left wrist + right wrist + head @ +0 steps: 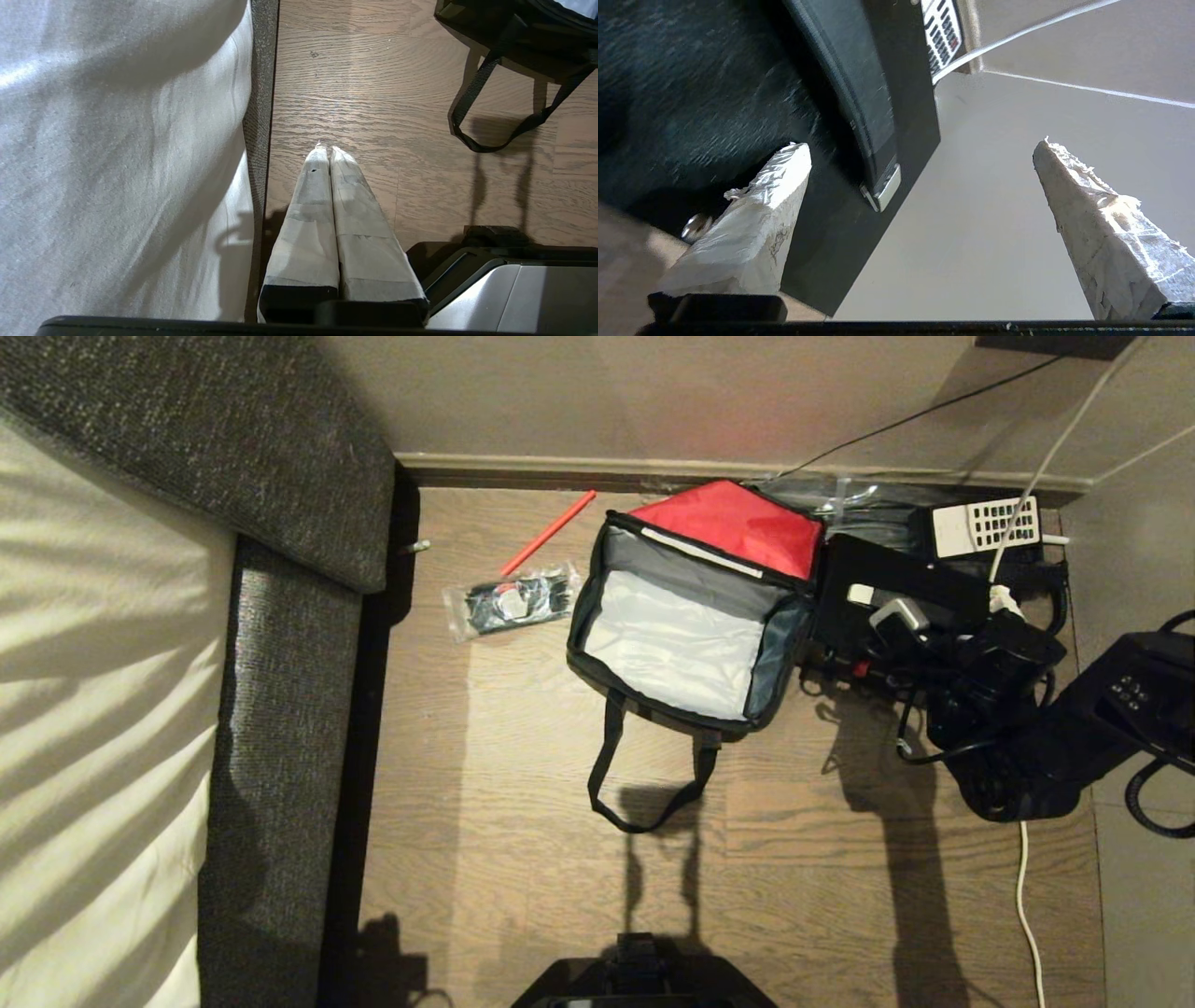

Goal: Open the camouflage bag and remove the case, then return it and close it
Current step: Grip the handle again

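Case (896, 588) lies flat, hard and glossy, likely slippery; right gripper (924, 186) gapes wide, empty, over its strap handle (859, 98), the best hold.

case (910, 593) right of bag (686, 635), touching it

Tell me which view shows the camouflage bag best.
Head view: the whole camouflage bag lies open on the floor, red flap up, inside empty. Left wrist view catches only a corner and strap; right wrist view doesn't show it.

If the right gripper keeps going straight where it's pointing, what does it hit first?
Probably the case. The open right gripper straddles its edge, near the pale end of its strap handle. Depth is unclear, so it might pass onto the wall.
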### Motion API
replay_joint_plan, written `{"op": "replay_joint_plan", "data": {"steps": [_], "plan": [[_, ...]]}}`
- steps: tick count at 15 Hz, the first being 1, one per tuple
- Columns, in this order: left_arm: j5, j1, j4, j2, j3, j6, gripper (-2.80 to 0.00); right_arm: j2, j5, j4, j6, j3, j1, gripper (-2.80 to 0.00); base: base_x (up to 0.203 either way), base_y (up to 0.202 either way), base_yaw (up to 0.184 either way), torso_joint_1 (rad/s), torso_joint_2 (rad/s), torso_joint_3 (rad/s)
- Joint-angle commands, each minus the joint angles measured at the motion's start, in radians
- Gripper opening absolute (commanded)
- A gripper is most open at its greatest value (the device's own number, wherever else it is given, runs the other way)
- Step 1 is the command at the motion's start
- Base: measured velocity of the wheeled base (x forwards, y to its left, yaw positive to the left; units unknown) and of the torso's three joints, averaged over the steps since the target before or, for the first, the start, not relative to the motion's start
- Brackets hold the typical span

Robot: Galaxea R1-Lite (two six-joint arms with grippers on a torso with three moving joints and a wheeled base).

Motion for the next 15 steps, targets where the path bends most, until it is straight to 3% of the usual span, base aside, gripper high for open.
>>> {"op": "replay_joint_plan", "data": {"steps": [1,15], "plan": [[0.000,0.001,0.000,0.000,0.002,0.000,-2.80,0.034,-0.002,-0.012,-0.005,-0.031,0.001,0.00,0.000,0.000,0.000,0.000,0.00,0.000],[0.000,0.001,0.000,0.000,0.002,0.000,-2.80,0.214,-0.002,-0.027,-0.009,-0.289,0.000,0.00,0.000,0.000,0.000,0.000,0.00,0.000]]}}
